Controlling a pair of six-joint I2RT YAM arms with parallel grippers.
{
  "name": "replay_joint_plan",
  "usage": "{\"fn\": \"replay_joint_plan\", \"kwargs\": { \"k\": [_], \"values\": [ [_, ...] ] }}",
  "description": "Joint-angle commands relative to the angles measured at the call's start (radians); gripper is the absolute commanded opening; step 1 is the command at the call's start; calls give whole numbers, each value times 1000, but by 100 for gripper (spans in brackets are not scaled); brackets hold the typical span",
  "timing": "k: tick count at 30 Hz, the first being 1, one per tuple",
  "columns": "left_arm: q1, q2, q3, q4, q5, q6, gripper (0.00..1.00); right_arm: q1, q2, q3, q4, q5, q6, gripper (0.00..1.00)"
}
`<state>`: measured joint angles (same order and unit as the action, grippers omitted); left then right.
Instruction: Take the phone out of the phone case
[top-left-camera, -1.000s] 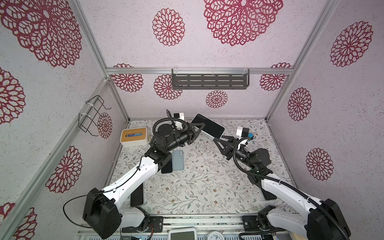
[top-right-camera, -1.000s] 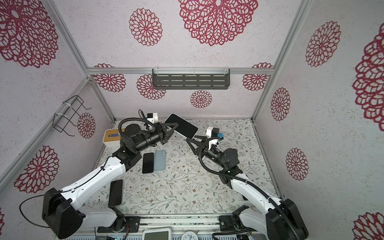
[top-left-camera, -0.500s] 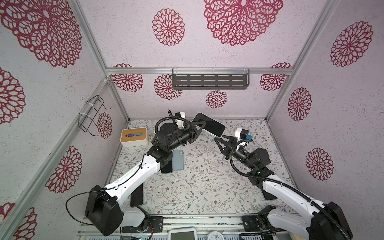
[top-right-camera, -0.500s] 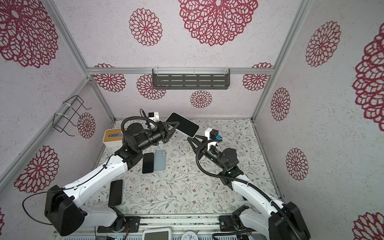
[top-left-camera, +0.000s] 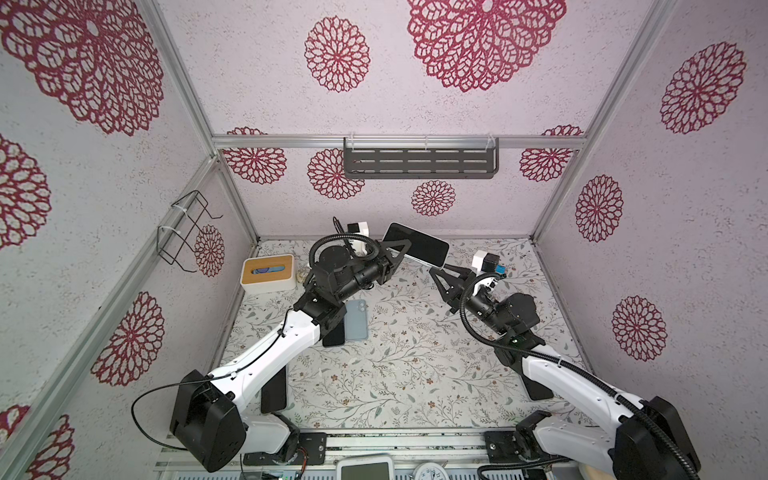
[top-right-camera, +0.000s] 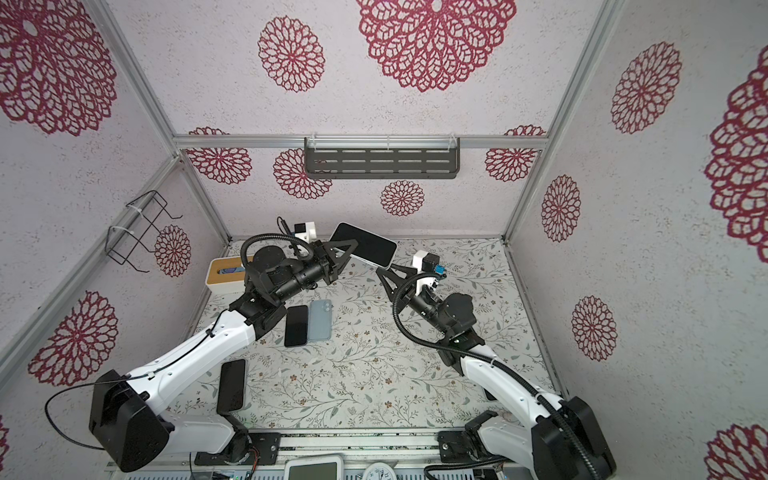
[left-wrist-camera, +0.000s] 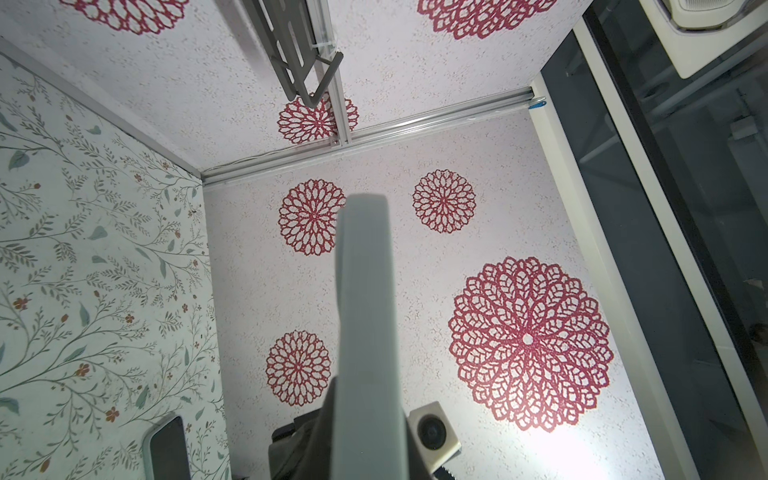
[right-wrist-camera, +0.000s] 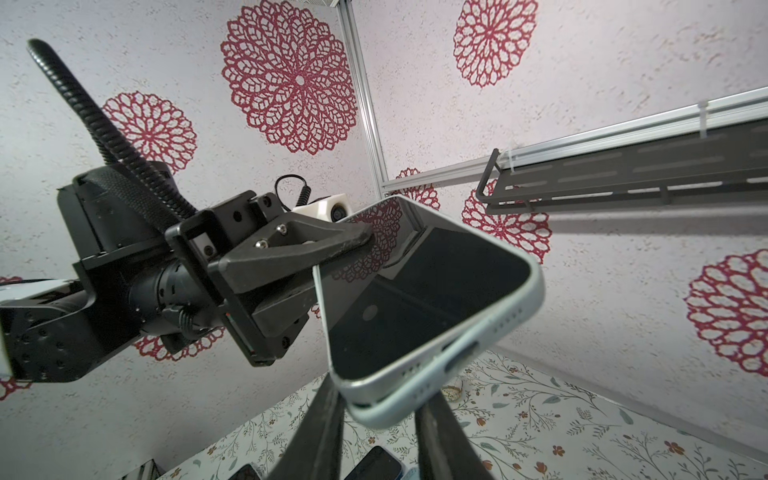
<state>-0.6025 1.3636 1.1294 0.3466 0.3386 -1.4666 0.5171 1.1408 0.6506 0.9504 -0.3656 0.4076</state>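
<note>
Two end effectors are set on one raised phone (top-left-camera: 417, 247). Compared with a second ago, the right end effector (right-wrist-camera: 382, 399) has been brought closer to the phone's free end and its jaws have been drawn in slightly. The phone itself has hardly been shifted.

One wire rack (top-left-camera: 187, 232) is seen left of the one tissue box (top-left-camera: 268, 274). Right of the tissue box, well above the worktop (top-left-camera: 415, 353), the phone is clamped at one end by the nearly closed left end effector (top-left-camera: 401, 248). Further right, the phone case (right-wrist-camera: 386, 417) is pinched at its other end by the right end effector, and the phone's edge is seen lifted off the case lip there.

Four more handsets are counted flat on the worktop:
- a dark handset (top-right-camera: 296, 326) and a blue-grey handset (top-right-camera: 320, 320), side by side in front of the tissue box
- a black handset (top-right-camera: 232, 390), nearer the front
- a fourth handset (top-left-camera: 538, 390), far right of the tissue box
</note>
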Motion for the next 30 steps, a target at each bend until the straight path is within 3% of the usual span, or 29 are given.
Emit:
{"fn": "replay_joint_plan", "kwargs": {
  "k": [1, 9, 15, 17, 20, 22, 25, 28, 30],
  "values": [
    [-51, -81, 4, 117, 200, -9, 0, -95, 38, -2, 1, 179, 93, 30],
    [-33, -107, -18, 122, 233, 18, 0, -153, 61, -39, 99, 99, 223, 30],
    [10, -115, -30, 122, 263, 30, 0, -156, 34, -52, 66, 55, 220, 32],
    [46, -125, -19, 88, 300, 62, 0, -158, 2, -71, 39, 43, 209, 37],
    [138, -132, 18, 10, 420, 126, 0, -179, -72, -114, -43, -2, 176, 53],
    [187, -133, 99, -205, 518, 299, 0, -215, -127, -140, -84, -104, 170, 63],
    [223, -95, 256, -611, 649, 640, 0, -269, -193, -130, -170, -261, 154, 68],
    [240, -24, 419, -1029, 685, 973, 0, -286, -210, -54, -323, -401, 90, 70],
    [236, 38, 530, -1275, 625, 1161, 0, -285, -199, 4, -413, -444, 55, 71]
  ]
}}
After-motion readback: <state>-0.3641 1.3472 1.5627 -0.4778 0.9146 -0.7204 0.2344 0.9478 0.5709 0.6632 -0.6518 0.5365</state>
